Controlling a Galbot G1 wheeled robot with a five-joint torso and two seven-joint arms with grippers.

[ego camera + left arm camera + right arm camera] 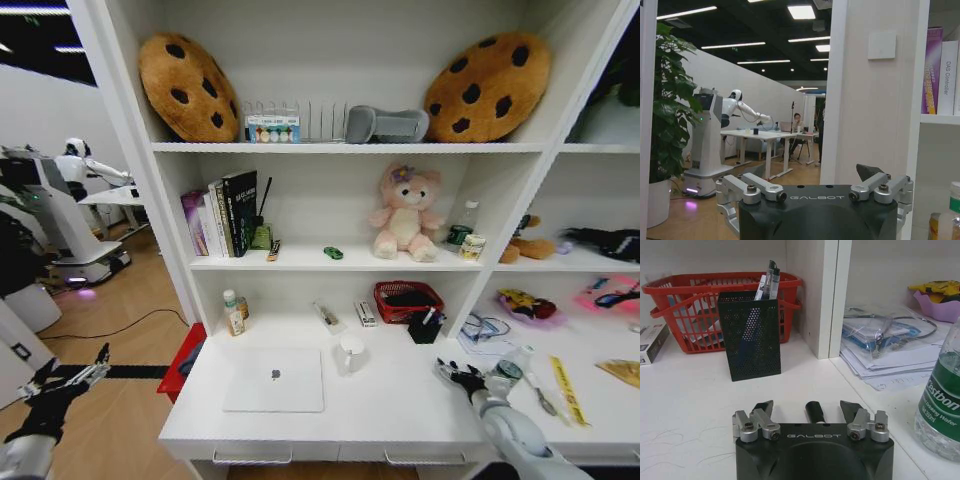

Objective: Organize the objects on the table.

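- Silver laptop (274,381) is seen lying shut and flat on the white desk (400,415), front-left, w/ a white mug (350,352) just beside its far right corner.
- Pens (767,282) are seen standing in the black mesh pen holder (750,334), which sits against the red basket (675,315) near the shelf upright; done already, by the look of it.
- Small green object (333,253) is seen on the mid shelf, between the books (225,215) and the pink plush.
- Right gripper (811,410) is held low over the desk, right of the laptop, facing the pen holder; jaws are spread wide, nothing gripped. A black stub shows between them — what it is can't be told. Green-label water bottle (941,400) stands just beside it.
- Left gripper (70,378) is parked off the desk's left end, over the floor; jaws apart, nothing held.
- Progress judged partial: pens stowed; laptop, mug, small bottles (234,314) and bits by the basket left loose.
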